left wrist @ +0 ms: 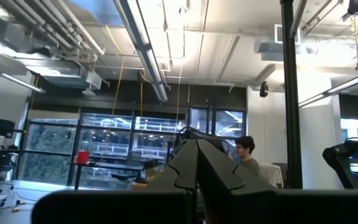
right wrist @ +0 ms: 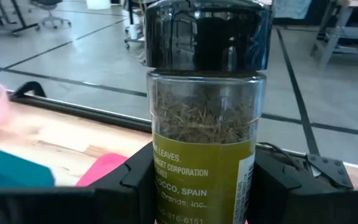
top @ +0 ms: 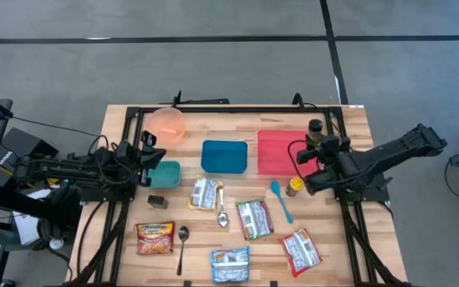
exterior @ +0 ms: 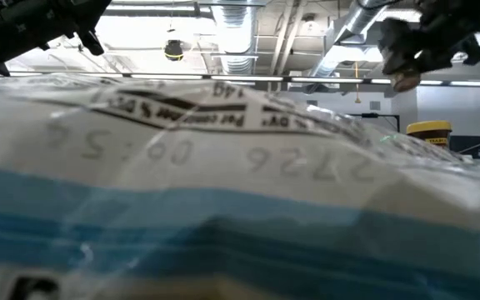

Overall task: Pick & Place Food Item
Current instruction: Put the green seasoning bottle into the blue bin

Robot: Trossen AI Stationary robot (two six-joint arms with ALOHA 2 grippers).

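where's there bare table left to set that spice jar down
Bare wood lies along the table's far edge, between the pink bowl and red tray, and right of that tray. The near half is crowded with packets and spoons. The right gripper holds the jar.

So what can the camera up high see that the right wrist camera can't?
Only the high view shows the whole table: the food packets such as the noodle packet, three spoons, and the left gripper, shut, waiting at the table's left side. Only the right wrist view shows the dried herbs and printed label inside the spice jar. Both show the right gripper shut on that black-lidded jar, the red plate and the pink bowl.
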